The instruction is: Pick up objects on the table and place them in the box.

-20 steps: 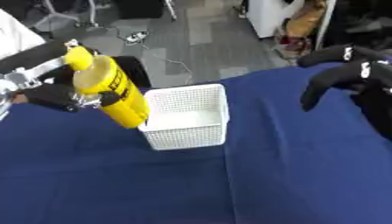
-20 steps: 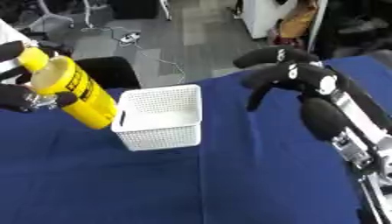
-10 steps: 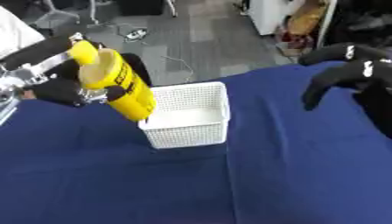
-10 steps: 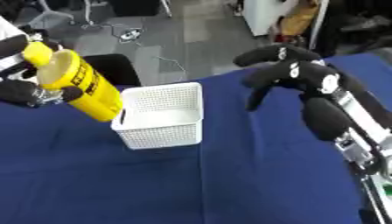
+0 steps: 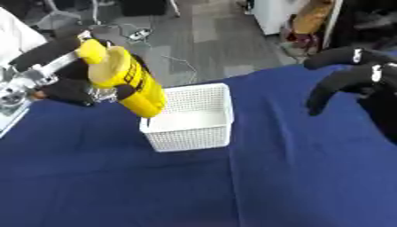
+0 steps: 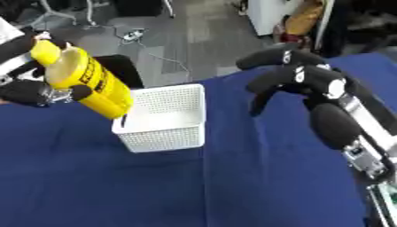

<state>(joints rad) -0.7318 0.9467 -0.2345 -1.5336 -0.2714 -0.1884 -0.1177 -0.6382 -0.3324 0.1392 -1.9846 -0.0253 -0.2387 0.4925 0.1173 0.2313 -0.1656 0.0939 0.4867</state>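
We see the white basket point(image 5: 194, 117) on the blue desk point(image 5: 294, 177), nothing visible inside. Our left hand point(image 5: 66, 86), fingers curled around the yellow bottle point(image 5: 128, 82), holds it tilted over the basket's left rim. Only the right eye view shows our right hand point(image 6: 291, 75) whole, fingers relaxed.

Yellow bottle point(image 5: 128, 82) with black label, white mesh box point(image 5: 192, 119), navy tablecloth point(image 5: 232, 186)

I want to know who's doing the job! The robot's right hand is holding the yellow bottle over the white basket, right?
Not quite. It's the left hand holding the yellow bottle over the white basket, as the left eye view shows. The right hand hangs empty above the blue table.
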